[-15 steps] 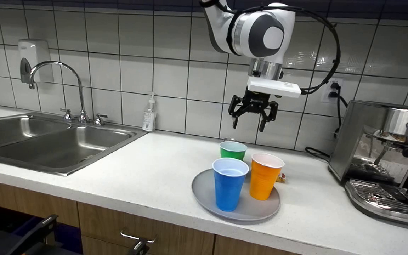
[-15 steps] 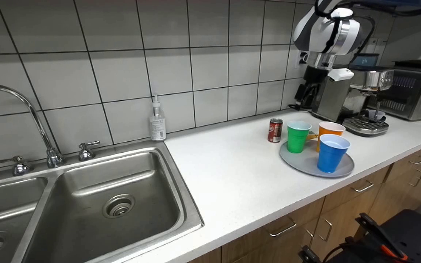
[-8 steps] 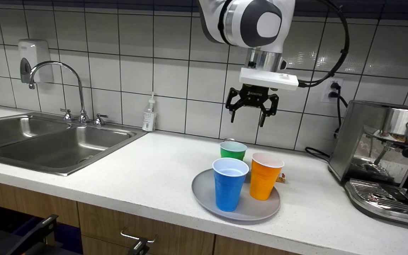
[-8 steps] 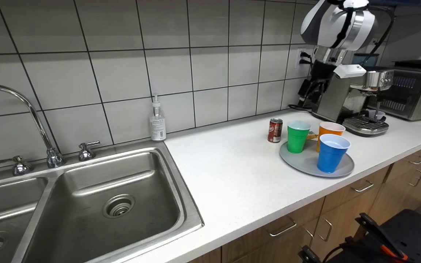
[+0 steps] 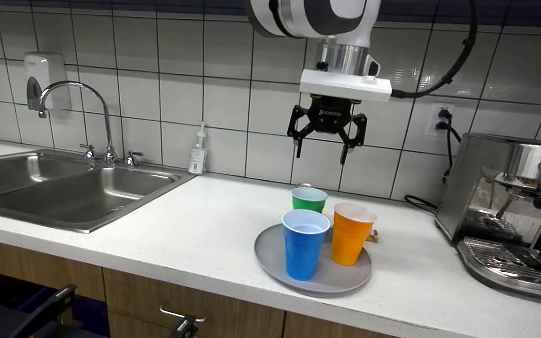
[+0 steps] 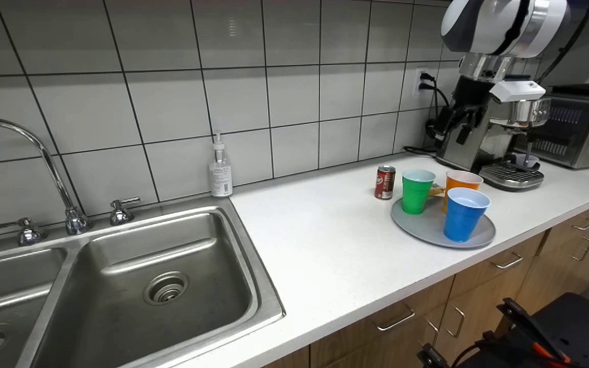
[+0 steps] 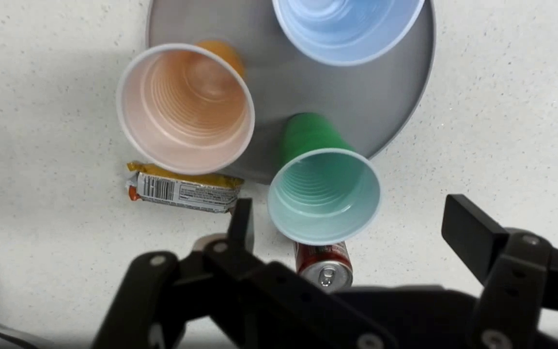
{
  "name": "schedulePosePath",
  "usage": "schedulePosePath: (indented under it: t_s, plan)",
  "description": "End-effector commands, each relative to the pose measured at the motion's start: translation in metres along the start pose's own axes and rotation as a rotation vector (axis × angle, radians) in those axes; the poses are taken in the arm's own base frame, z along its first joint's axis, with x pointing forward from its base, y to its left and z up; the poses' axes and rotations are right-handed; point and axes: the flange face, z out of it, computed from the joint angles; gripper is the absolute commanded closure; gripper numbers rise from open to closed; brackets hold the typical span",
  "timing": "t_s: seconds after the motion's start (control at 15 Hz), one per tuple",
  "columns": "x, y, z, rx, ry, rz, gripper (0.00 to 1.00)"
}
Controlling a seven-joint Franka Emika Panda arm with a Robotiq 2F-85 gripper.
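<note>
Green cup [image 6: 415, 195], upright near the wall-side edge of the plate [image 6: 422, 228]; gripper [image 5: 321, 158] hangs above, empty, jaws spread; stage seemingly pre-grasp, any grip calling for alignment and lowering.

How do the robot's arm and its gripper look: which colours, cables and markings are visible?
The arm is white with dark grey panels and a silver metal wrist section. Above the black gripper sits a white box with a black cable. The gripper has two jointed fingers and pale ROBOTIQ lettering.
</note>
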Motion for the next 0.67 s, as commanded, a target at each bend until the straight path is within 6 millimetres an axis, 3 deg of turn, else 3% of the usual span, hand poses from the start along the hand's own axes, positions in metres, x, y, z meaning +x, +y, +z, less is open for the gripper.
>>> schedulePosePath:
  t_s: [0.0, 0.47, 0.53, 0.6]
  plan:
    - [-0.025, -0.021, -0.022, -0.012, -0.055, 0.010, 0.00]
    - [-0.039, -0.040, -0.035, -0.054, -0.141, 0.017, 0.00]
    - [-0.033, -0.030, -0.026, -0.049, -0.126, 0.003, 0.00]
    - [-0.033, -0.033, -0.027, -0.048, -0.129, 0.005, 0.00]
